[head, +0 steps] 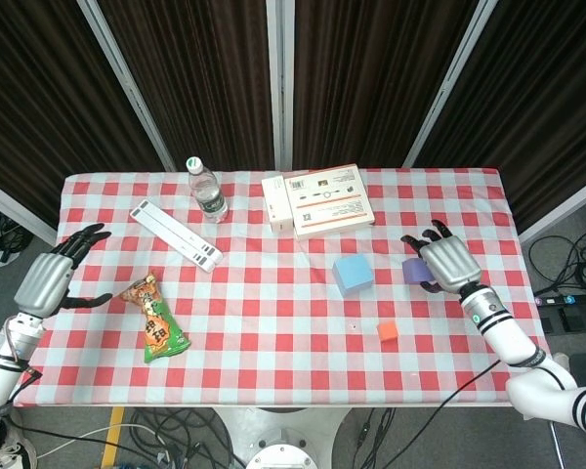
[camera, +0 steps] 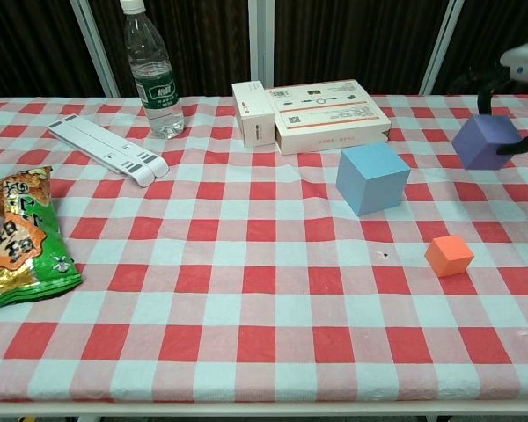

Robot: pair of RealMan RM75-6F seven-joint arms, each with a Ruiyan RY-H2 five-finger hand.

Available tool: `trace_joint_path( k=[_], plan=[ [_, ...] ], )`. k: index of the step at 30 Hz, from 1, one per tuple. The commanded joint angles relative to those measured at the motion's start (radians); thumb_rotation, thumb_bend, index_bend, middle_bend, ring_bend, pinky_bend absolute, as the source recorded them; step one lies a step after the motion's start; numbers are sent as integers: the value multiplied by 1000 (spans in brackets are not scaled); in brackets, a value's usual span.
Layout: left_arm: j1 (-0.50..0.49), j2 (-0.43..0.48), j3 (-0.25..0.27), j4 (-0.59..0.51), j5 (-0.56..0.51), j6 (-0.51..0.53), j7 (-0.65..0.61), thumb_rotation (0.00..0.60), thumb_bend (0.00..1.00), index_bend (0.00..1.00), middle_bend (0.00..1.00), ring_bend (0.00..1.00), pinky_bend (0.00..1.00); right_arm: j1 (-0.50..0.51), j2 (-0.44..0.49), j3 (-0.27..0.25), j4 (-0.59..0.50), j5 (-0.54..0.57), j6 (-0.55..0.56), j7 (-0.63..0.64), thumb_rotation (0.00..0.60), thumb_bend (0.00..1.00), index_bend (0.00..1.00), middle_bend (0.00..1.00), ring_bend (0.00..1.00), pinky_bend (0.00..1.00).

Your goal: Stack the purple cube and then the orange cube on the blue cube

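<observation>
The blue cube stands on the checked cloth right of centre. The small orange cube lies nearer the front edge, to the blue cube's right. My right hand holds the purple cube lifted off the table, to the right of the blue cube and apart from it. My left hand hovers open at the table's left edge, beside the snack bag, holding nothing; the chest view does not show it.
A green and orange snack bag lies at the left. A white folded stand, a water bottle and two cardboard boxes stand along the back, the boxes behind the blue cube and to its left.
</observation>
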Motion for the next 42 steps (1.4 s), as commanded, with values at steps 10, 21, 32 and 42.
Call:
trace_joint_path(
  k=[10,21,32,42],
  plan=[
    [10,4,-1,2,15,34,-6,600,0,205,194,157,288,214,77,45,-76,-26,-270,29,600,121,177,485,190,69],
    [10,6,1,0,3,15,6,600,0,205,194,157,288,290,11,13,22,-107,-326,106,600,125,177,485,190,69],
    [12,8,-12,4,-23,4,4,600,0,205,195,156,288,321,-40,4,68,-97,-322,127,600,124,177,485,190,69],
    [13,-2,-13,32,-20,6,-38,600,0,205,195,157,288,332,-57,-3,59,-19,-325,53,600,124,178,485,190,69]
  ],
)
